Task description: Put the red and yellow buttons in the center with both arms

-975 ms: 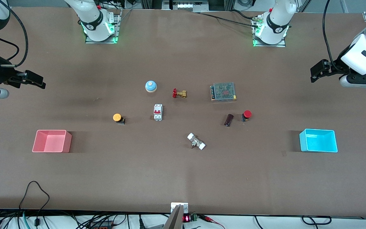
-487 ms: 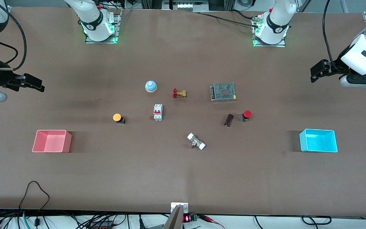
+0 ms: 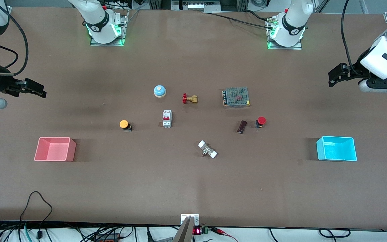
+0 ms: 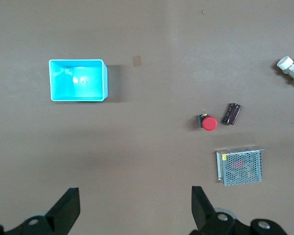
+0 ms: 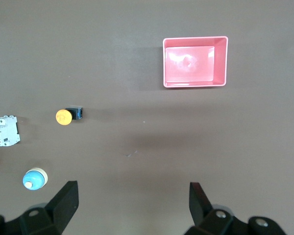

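The red button (image 3: 261,121) lies on its side on the brown tabletop (image 3: 193,181) toward the left arm's end, beside a dark cylinder; it also shows in the left wrist view (image 4: 208,122). The yellow button (image 3: 125,124) lies toward the right arm's end, also in the right wrist view (image 5: 67,116). My left gripper (image 3: 335,75) hangs open and empty in the air at the left arm's end of the table, its fingers (image 4: 66,208) wide apart. My right gripper (image 3: 35,88) hangs open and empty at the right arm's end, fingers (image 5: 64,198) wide apart.
Between the buttons lie a blue-rimmed bell (image 3: 159,90), a brass valve with red handle (image 3: 189,98), a white breaker (image 3: 167,118), a mesh power supply (image 3: 236,97), a dark cylinder (image 3: 242,126) and a white-capped fitting (image 3: 207,149). A pink bin (image 3: 54,149) and a cyan bin (image 3: 336,149) stand near the table's ends.
My right gripper has barely moved. The left arm and all objects are unchanged.
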Tool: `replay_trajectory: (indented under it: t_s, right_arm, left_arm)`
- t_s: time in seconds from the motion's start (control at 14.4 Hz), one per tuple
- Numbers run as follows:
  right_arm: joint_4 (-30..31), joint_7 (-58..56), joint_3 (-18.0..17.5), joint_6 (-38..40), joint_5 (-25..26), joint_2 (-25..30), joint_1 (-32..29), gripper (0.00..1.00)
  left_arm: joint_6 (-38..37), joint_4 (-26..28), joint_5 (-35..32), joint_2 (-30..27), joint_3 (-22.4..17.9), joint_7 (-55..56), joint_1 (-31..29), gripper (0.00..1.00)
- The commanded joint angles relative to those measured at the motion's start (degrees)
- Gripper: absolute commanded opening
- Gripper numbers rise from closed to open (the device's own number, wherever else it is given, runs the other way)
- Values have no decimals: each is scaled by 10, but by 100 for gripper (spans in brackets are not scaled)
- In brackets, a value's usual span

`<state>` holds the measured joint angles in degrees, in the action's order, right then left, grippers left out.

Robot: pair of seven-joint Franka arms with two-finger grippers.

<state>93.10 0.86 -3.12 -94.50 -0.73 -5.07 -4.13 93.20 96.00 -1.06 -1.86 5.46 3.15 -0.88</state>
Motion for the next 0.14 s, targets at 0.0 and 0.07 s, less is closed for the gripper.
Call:
replay_trajectory:
  t_s: [0.0, 0.07]
  right_arm:
    - [-14, -3, 0, 8, 9, -5, 2, 100]
    - [-14, -3, 0, 8, 9, -6, 2, 100]
  left_arm:
    - [-14, -18, -7, 7, 3, -5, -3, 100]
    - [-14, -18, -7, 7, 3, -5, -3, 100]
